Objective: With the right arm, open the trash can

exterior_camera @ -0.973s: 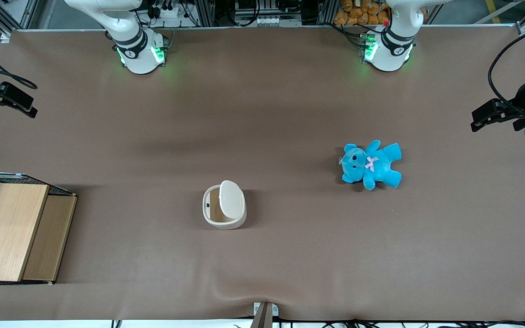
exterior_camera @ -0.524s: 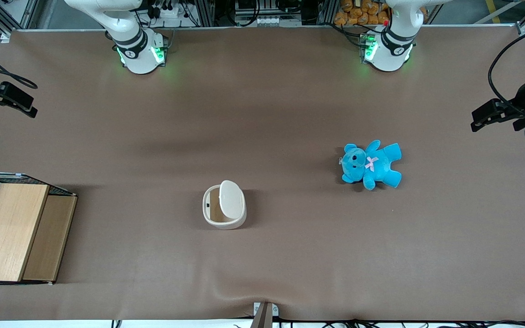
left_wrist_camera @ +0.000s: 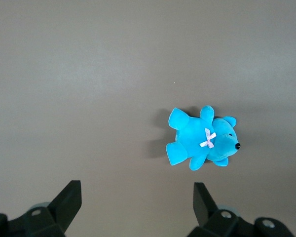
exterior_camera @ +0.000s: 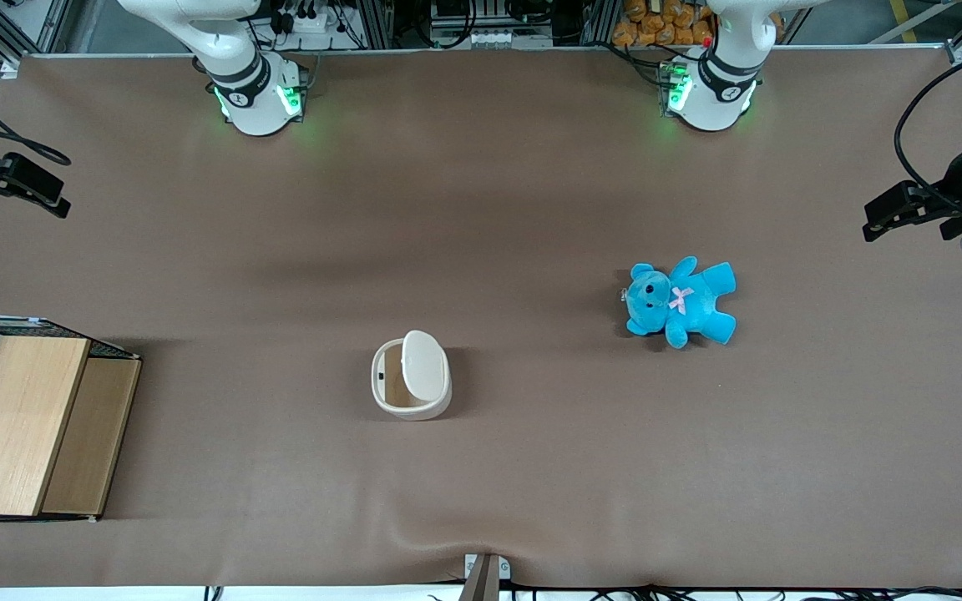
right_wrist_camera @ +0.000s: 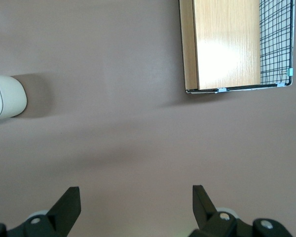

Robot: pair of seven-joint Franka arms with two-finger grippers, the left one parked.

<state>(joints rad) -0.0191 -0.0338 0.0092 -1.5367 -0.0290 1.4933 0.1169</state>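
The trash can point(exterior_camera: 411, 382) stands near the middle of the bench point(exterior_camera: 481, 209), its lid point(exterior_camera: 424, 363) already tipped up so the hollow inside shows. That reads to me as the job done, or nearly. The right arm's claw point(right_wrist_camera: 135, 207) hangs high over bare bench with its fingers point(right_wrist_camera: 69, 202) spread wide and holding nothing, well apart from the can, whose edge just shows in the wrist view point(right_wrist_camera: 5, 96). The wooden box point(exterior_camera: 26, 421) sits at the working arm's end, the blue teddy point(exterior_camera: 681, 302) toward the parked arm's.
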